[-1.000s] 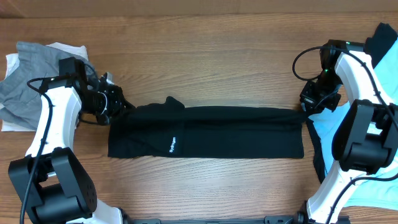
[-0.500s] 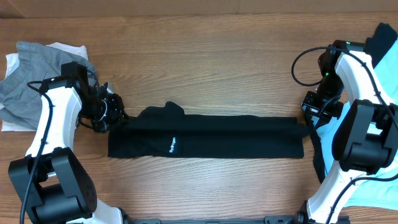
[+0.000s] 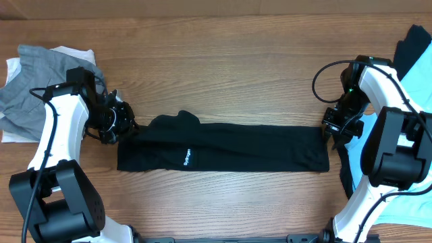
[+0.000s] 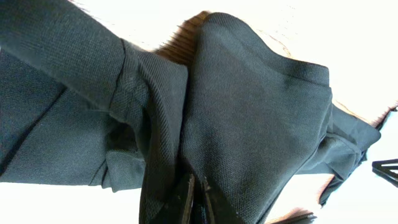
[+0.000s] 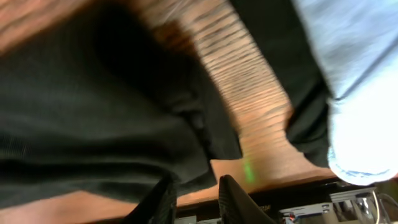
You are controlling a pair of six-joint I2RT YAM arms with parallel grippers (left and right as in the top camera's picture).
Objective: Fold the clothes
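The black soft-fabric T-shirt (image 3: 229, 145) lay in the middle of the brown wooden table (image 3: 223, 61), folded to one long flat band that ran from 9 o'clock to 3 o'clock, with its small white logo text (image 3: 187, 157) facing up left of the middle. A small hump of cloth stood up at the upper edge, toward 10 o'clock of the band. The left gripper (image 3: 125, 126) was at the 9 o'clock end. In the left wrist view its jaws stood almost together, and a ridge of the black cloth ran down into them, so it seemed to pinch a thin fold. The right gripper (image 3: 331, 129) was at the 3 o'clock end. In the right wrist view its jaws stood a little apart, with bare wood between them and nothing held, and the hem lay just beside them. A loose heap of grey and white garments (image 3: 30, 101) waited at 10 o'clock of the table, and a light blue garment (image 3: 415, 81) at 3 o'clock, touching the right arm. The T-shirt was judged light, limp and not fragile. It would sag and slide on the smooth wood, and a grip in the middle would only bunch it. The better hold was judged to be at the corners of one short end, through all layers together.
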